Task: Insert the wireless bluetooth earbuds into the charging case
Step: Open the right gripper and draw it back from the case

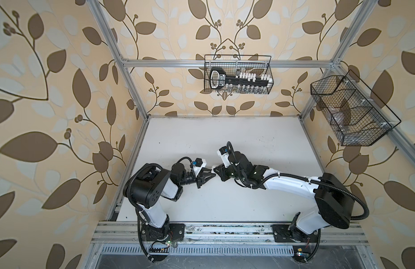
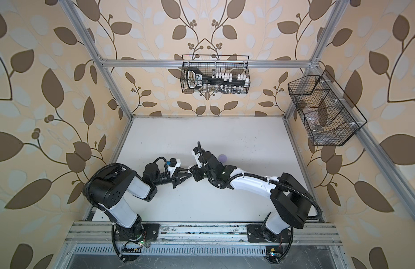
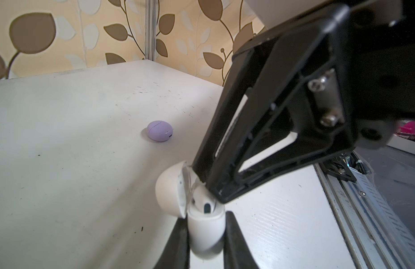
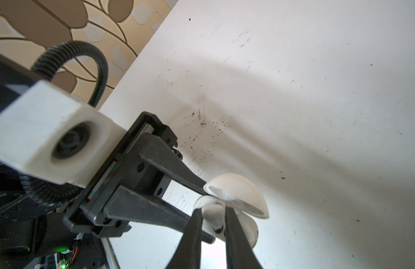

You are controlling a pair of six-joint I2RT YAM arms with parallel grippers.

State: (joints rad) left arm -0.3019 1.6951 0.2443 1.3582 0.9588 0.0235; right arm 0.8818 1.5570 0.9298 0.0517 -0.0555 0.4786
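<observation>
Just at the mouth of the white charging case [image 3: 206,233] sits a white earbud [image 3: 204,202], partly down in the case's body and pinched by the right gripper [image 4: 213,210], whose jaws are closed on it from either side. The case's lid [image 3: 169,188] stands open, tipped off to one side of the body. The left gripper [image 3: 205,223] holds the case, its jaws clamped on the two sides of the body; whether the case touches the table [image 3: 62,151] I cannot tell. In both top views the two grippers meet tip to tip near the middle of the table. A lavender case [image 3: 159,134], shut, lies on the table well apart from the white one; in a top view the lavender case [image 2: 222,158] shows just behind the right arm [image 2: 248,184].
</observation>
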